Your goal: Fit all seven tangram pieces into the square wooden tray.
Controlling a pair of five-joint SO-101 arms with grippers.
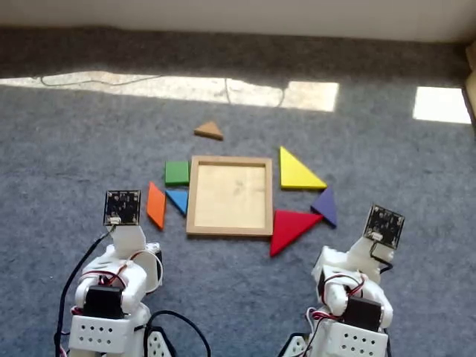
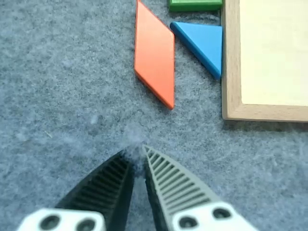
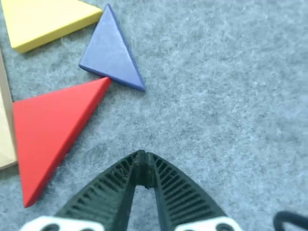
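2 sun patches (image 1: 312,95) on carpet (image 1: 67,163) beyond sq. tray (image 1: 229,159).

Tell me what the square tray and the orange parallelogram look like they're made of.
Square tray: pale unpainted wood, judging by faint grain and a lighter inset base. Orange parallelogram: probably painted wood, with a smooth matte coat and thick solid edges; plastic can't be ruled out.

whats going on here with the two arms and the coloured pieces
Nothing is being handled yet. The wooden tray lies empty on the carpet, the seven pieces scattered around it: brown triangle, green square, orange parallelogram, blue triangle, yellow triangle, purple triangle, red triangle. The left tool and right tool are shut, low over the carpet, holding nothing.
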